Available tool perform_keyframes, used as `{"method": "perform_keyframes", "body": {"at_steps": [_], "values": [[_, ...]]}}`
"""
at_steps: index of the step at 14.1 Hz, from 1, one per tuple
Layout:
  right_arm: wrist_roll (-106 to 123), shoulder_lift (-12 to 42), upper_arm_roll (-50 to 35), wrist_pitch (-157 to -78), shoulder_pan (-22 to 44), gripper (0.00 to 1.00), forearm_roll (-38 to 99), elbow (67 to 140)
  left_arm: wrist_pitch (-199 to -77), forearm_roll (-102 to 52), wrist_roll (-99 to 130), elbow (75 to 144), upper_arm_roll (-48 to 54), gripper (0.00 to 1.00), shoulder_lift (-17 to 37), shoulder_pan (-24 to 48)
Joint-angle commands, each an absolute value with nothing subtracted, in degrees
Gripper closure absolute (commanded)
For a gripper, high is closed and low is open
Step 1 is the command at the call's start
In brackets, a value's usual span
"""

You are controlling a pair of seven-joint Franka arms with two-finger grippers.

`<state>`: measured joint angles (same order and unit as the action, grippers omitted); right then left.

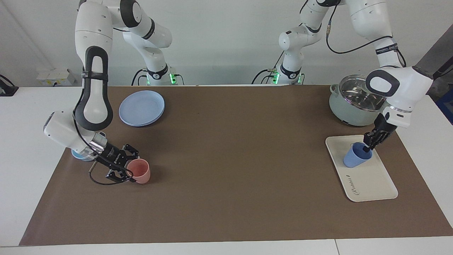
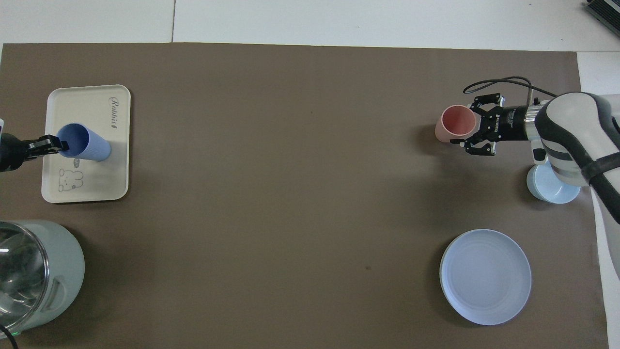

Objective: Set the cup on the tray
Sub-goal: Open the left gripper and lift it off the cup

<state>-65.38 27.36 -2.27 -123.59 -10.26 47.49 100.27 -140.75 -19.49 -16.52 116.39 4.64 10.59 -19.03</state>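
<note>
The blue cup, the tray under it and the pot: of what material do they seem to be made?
Blue cup: probably matte plastic, evenly coloured, no glare. Tray: cream, matte, printed bear and lettering, likely plastic or melamine. Pot: pale green body, perhaps enamelled metal; its lid looks like glass, clear and reflective.

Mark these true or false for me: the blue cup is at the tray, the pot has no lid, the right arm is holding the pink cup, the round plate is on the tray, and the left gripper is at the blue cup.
1. The blue cup is at the tray, mouth up. True.
2. The pot has no lid. False: a glass lid sits on it.
3. The right gripper has its jaws shut on the pink cup. True.
4. The round plate lies on the tray. False: it lies on the brown mat at the right arm's end of the table.
5. The left gripper is at the blue cup's rim. True.
</note>
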Motion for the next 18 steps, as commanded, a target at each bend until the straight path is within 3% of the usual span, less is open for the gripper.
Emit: {"method": "perform_keyframes", "body": {"at_steps": [1,2,5,7,11,15,18], "values": [[-63.1,26.8,-2.6,-122.0,-11.3,1.00,50.1,101.3,-139.5,-17.9,-18.9,116.9,4.3,0.00,7.7,-18.1],[-63.1,26.6,-2.5,-122.9,-11.3,0.96,50.1,101.7,-135.9,-12.5,-18.9,115.1,4.3,0.00,6.9,-17.8],[-61.8,25.1,-2.2,-123.5,-10.5,0.04,48.6,101.9,-117.7,-2.8,-18.9,105.3,5.0,0.00,6.2,-15.3],[-60.6,24.3,-2.0,-124.1,-11.1,0.04,44.9,101.9,-112.4,-0.3,-18.7,104.0,5.1,0.00,3.4,-12.0],[-52.3,20.4,-1.8,-124.1,-13.1,0.03,27.1,101.7,-108.1,-0.3,-13.8,109.3,5.3,0.00,-2.7,-5.3],[-36.6,17.4,-1.7,-122.6,-14.3,0.03,13.9,101.8,-108.0,-0.3,-1.1,110.2,5.3,0.00,-4.0,1.9],[-20.5,12.9,-1.9,-113.4,-13.5,0.01,10.6,101.7,-103.0,-0.4,0.7,104.7,5.0,0.00,-4.0,1.8]]}}
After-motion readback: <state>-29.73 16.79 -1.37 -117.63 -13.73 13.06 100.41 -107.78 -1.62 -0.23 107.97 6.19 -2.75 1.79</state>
